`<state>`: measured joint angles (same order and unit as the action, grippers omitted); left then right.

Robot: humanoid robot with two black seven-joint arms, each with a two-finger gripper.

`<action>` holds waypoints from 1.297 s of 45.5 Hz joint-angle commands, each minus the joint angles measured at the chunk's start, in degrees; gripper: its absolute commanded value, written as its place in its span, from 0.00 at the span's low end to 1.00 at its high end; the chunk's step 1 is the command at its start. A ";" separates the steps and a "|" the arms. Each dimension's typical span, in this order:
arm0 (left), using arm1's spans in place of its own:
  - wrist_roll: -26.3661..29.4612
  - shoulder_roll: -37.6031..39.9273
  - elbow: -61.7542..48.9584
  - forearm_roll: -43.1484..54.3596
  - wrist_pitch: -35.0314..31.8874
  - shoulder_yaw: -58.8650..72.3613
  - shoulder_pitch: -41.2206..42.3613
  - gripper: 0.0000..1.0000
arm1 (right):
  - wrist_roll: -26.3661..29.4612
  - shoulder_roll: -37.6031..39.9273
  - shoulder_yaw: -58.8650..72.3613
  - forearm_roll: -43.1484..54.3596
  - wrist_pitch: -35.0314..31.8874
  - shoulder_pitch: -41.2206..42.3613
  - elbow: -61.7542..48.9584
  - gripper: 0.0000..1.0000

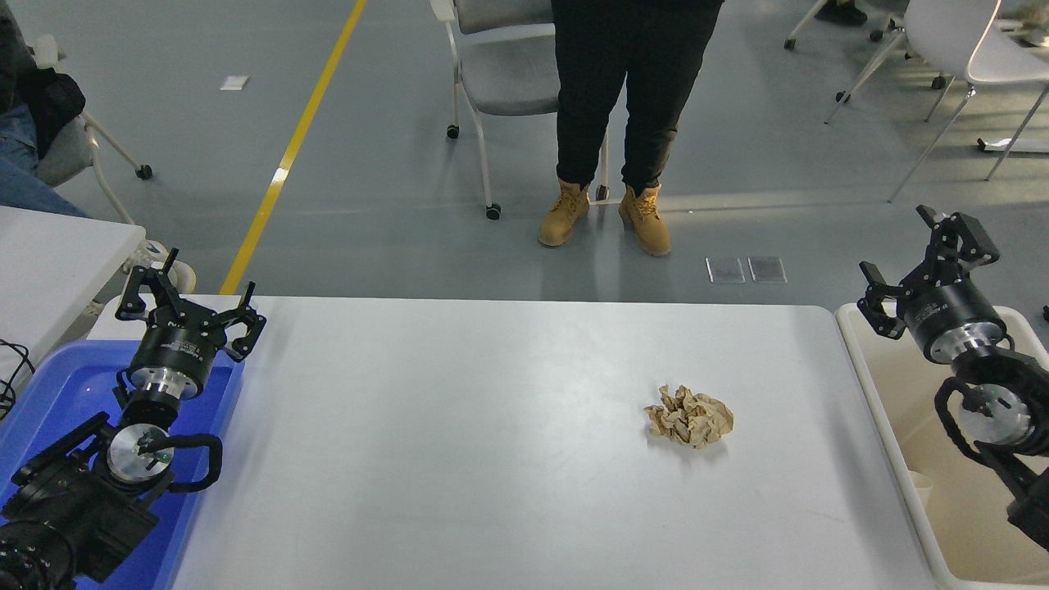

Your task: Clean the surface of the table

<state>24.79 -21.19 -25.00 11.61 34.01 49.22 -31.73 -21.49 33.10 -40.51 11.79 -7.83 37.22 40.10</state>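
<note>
One crumpled brown paper wad (690,415) lay right of centre on table surface (459,459). Right gripper (926,262) hovered over beige tub (881,410), fingers wide, likely ready to grasp; left gripper (190,305) parked over blue tray (49,385), fingers spread.

This looks like a robotics lab or test hall in an open industrial space. The grey floor (393,205) is smooth and marked with a yellow line (287,156), as in a workshop bay. Rolling office chairs (500,74) and white shell chairs (959,49) stand loosely about. A white table (492,459) fills the foreground, flanked by a blue bin (49,393) and a beige tub (918,459). A person (631,98) in tan work boots stands watching at the far side.
</note>
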 commanded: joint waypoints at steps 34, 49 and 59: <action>0.00 0.00 0.04 0.00 0.00 0.00 0.00 1.00 | -0.22 1.18 67.58 33.47 -17.38 42.58 1.11 0.98; 0.00 0.00 -0.04 0.00 0.00 0.00 0.00 1.00 | -0.22 -4.88 68.20 43.31 -26.27 47.07 4.28 0.98; 0.00 0.00 -0.04 0.00 0.00 0.00 0.00 1.00 | -0.22 -13.14 72.85 50.00 -26.27 46.90 4.02 0.98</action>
<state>24.78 -21.18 -24.98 11.59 34.01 49.22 -31.73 -21.71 27.86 28.15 54.90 -32.31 82.97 43.93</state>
